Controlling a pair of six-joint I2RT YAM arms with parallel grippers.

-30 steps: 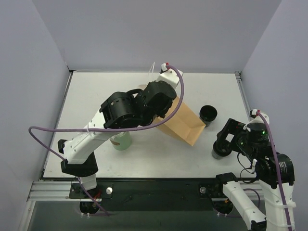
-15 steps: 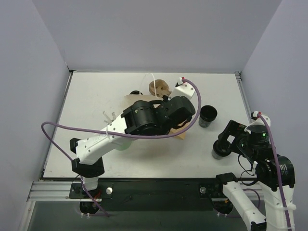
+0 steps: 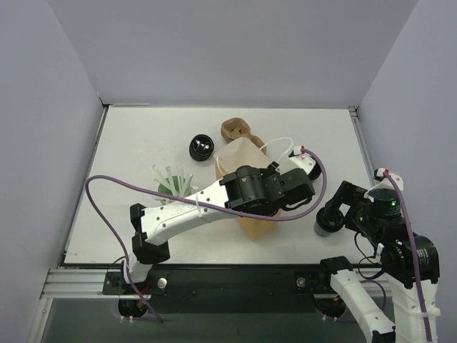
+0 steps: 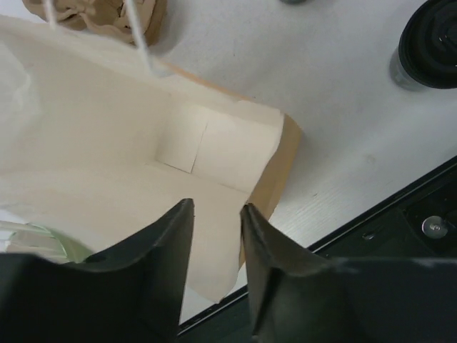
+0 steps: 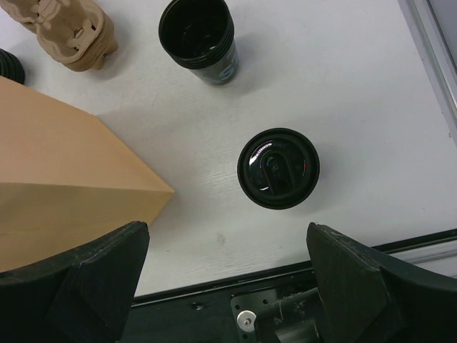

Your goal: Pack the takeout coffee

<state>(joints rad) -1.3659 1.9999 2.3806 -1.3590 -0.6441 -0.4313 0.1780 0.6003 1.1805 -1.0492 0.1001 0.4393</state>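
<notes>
The takeout coffee (image 5: 278, 168), a short black cup with a black lid, stands near the table's front right edge and is half hidden under my right arm in the top view (image 3: 321, 229). My right gripper (image 5: 225, 275) hovers just short of it, wide open and empty. The brown paper bag (image 3: 235, 153) lies mid-table under my left arm (image 3: 250, 189). In the left wrist view I see the bag's pale inside (image 4: 128, 164) and the coffee (image 4: 428, 36) at the top right. My left gripper (image 4: 216, 232) is over the bag's near edge, jaws apart, gripping nothing.
A lidless black cup (image 5: 198, 32) stands beyond the coffee. A cardboard cup carrier (image 3: 238, 129) sits behind the bag, another black cup (image 3: 202, 146) to its left. A green cup with white straws (image 3: 171, 182) stands left of the bag. The table's front edge (image 5: 285, 268) is close.
My left arm has swung right and toward the front edge, taking the bag with it, and its jaws have opened. The green cup and the black cup behind it have come further into view.
</notes>
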